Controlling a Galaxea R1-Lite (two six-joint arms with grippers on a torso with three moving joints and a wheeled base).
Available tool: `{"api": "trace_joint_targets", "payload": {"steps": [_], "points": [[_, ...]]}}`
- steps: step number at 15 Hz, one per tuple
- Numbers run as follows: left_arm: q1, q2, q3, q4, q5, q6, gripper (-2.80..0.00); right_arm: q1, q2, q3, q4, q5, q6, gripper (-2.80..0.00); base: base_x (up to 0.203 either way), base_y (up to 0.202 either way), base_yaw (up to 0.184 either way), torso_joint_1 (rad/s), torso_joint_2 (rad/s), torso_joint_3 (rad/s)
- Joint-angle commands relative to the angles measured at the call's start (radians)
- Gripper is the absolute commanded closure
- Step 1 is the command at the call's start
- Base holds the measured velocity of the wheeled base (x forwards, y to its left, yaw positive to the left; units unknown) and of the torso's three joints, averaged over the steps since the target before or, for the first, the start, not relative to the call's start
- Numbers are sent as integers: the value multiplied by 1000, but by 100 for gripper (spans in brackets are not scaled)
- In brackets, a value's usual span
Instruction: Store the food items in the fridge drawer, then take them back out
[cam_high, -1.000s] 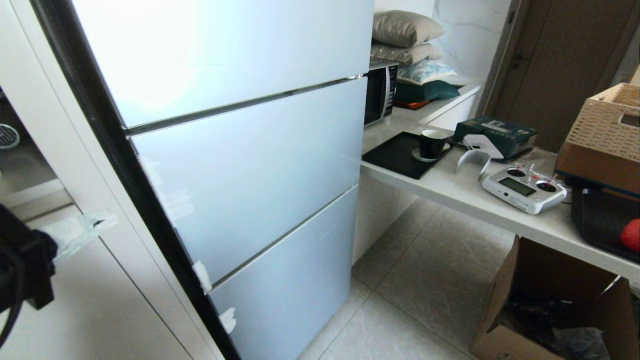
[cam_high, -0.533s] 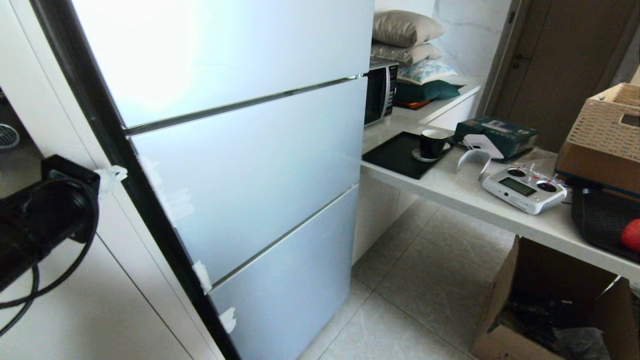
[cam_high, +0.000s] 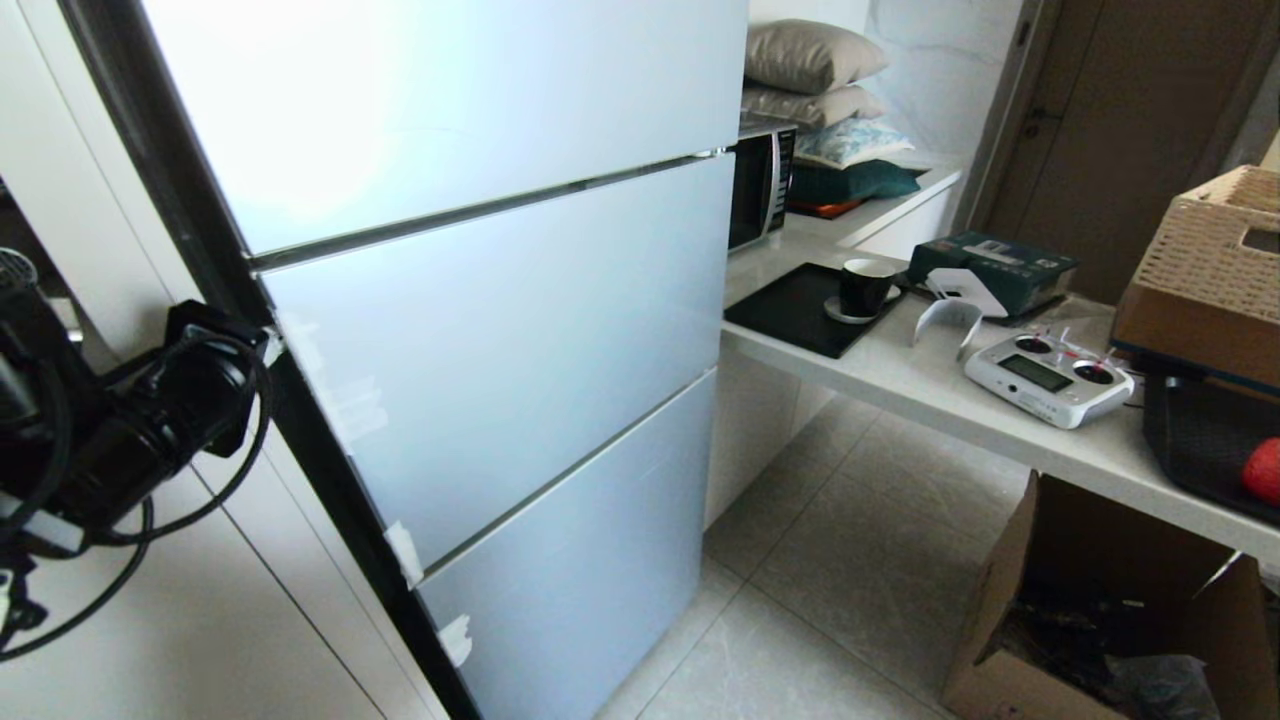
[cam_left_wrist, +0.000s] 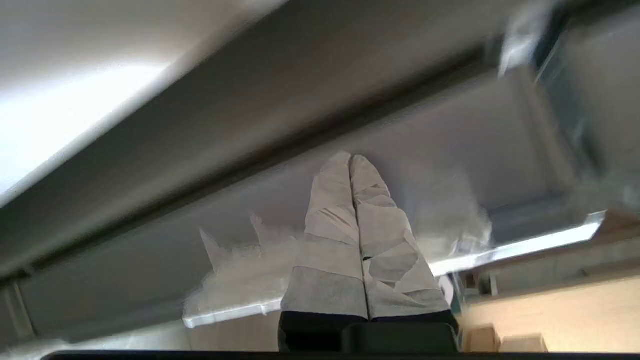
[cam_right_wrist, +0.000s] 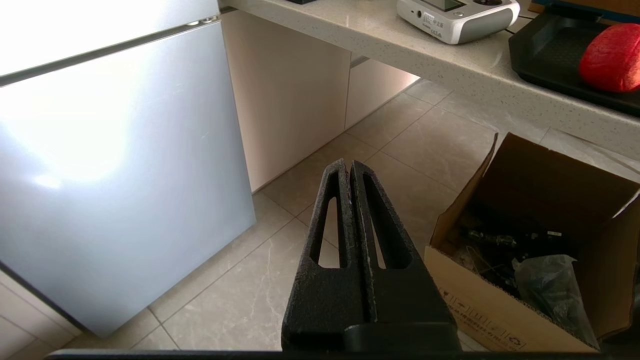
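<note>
Frosted blue-grey fridge fronts (cam_high: 500, 330) stand shut before me, three panels stacked, with strips of pale tape along their left edges. My left arm (cam_high: 150, 420) is raised at the fridge's left edge, against its black side strip, cables looping below it. In the left wrist view my left fingers (cam_left_wrist: 352, 165) are wrapped in white tape and pressed flat together, grasping nothing, their tips close to a grey panel; the surroundings there are too blurred to name. My right fingers (cam_right_wrist: 348, 167), black and slotted, are clenched shut and empty, hanging over the tiled floor (cam_right_wrist: 400, 165) beside the bottom fridge front, near an open cardboard box (cam_right_wrist: 530, 260). One red fruit (cam_right_wrist: 612, 57) lies on a black tray (cam_right_wrist: 545, 55) at the front edge of the pale bench (cam_high: 900, 375), far right in the head view. I cannot see the second fruit, nor the drawer. A white remote controller (cam_high: 1048, 377) sits on the bench just beside the tray, and a black cup (cam_high: 864, 288) on a saucer stands further along.
</note>
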Motion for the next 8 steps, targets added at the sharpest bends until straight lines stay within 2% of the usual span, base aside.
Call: {"api": "trace_joint_targets", "payload": {"steps": [1,8], "points": [[-36,-1,11,-5,2,-6,0,1,0,-1,-2,0,0,0,0,0,0,0,0,0],[-124,-30,63,-6,4,-6,0,1,0,0,0,0,0,0,0,0,0,0,0,0]]}}
